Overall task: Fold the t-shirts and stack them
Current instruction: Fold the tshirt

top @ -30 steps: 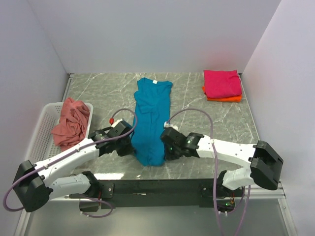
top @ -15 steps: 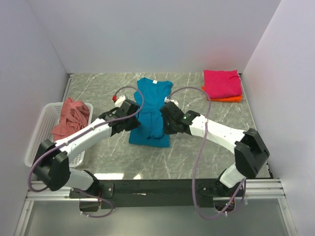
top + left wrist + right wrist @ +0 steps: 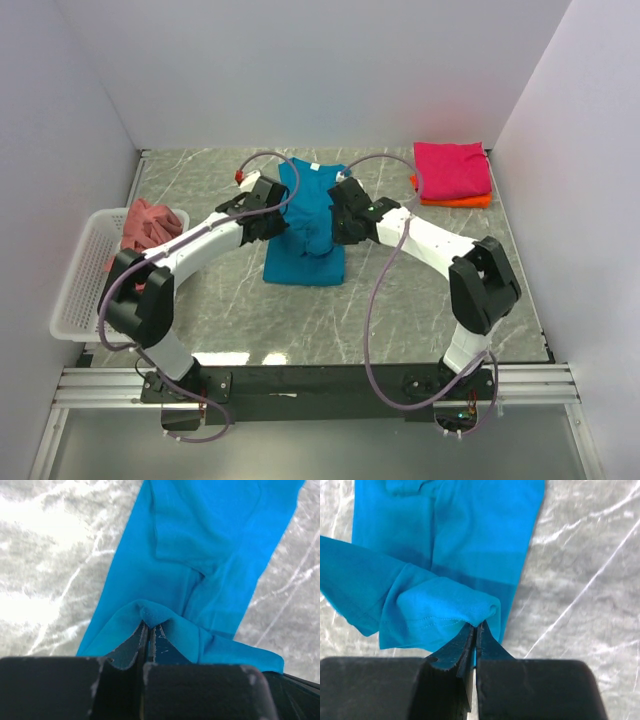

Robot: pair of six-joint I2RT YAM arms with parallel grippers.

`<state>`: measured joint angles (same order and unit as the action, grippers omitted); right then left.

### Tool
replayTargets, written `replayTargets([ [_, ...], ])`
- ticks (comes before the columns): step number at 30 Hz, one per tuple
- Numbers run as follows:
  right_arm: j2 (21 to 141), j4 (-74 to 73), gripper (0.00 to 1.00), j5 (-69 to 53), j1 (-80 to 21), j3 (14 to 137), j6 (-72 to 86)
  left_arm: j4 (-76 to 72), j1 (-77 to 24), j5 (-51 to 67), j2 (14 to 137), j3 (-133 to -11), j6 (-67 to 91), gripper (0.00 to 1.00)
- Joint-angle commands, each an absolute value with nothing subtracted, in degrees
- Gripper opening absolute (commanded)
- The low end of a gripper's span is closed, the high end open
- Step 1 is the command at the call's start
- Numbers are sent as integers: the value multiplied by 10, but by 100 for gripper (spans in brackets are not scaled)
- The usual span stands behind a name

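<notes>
Both arms have swung out from the near edge toward the middle of the counter (image 3: 420, 300), carrying the near hem of the teal shirt (image 3: 305, 262) up and over itself. The shirt now lies doubled, with a fold line across its near end.

The left pincer (image 3: 281, 226) is clamped tight on the hem's left corner. Its wrist view shows a small peak of teal cloth nipped between the closed tips. The right pincer (image 3: 333, 226) is closed just as narrowly on the right corner, with a stitched edge bunched at its tips in its own wrist view.

The shirt sits mid-counter with its long axis running near to far, and its collar (image 3: 312, 168) is at the far end. Both pincers hang over the shirt's middle, one on each side of that axis and about level with each other, so neither arm is nearer to the collar. The collar and shoulders lie straight ahead of both, on the far side.

The coming move seems to turn on that. The hem probably needs to travel along the long axis, with both corners kept level, until it meets the shoulders. If one arm leads, the fold will likely skew.

A magenta shirt (image 3: 452, 168) lies folded on an orange shirt (image 3: 456, 202) at the far right. A salmon shirt (image 3: 140, 220) is heaped in the basket (image 3: 82, 285) on the left.
</notes>
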<state>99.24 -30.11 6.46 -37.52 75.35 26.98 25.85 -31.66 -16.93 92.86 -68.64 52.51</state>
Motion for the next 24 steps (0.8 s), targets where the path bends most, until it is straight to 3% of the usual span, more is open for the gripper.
replayTargets([
  [1, 1011, -287, 0, 44, -354, 792, 247, 239, -303, -165, 942, -720, 506, 1],
  [14, 1102, -283, 0, -17, -307, 857, 244, 231, -274, -102, 1054, -785, 468, 1],
  [17, 1123, -279, 7, -35, -294, 877, 247, 252, -269, -101, 1084, -821, 464, 1],
  [19, 1135, -287, 16, -42, -283, 905, 248, 263, -261, -91, 1095, -844, 463, 14],
  [20, 1146, -296, 34, -51, -273, 915, 245, 267, -257, -88, 1100, -852, 454, 29],
  [23, 1146, -297, 62, -74, -260, 932, 245, 286, -250, -91, 1100, -885, 447, 60],
  [24, 1142, -297, 64, -77, -258, 932, 248, 288, -250, -97, 1096, -891, 449, 91],
])
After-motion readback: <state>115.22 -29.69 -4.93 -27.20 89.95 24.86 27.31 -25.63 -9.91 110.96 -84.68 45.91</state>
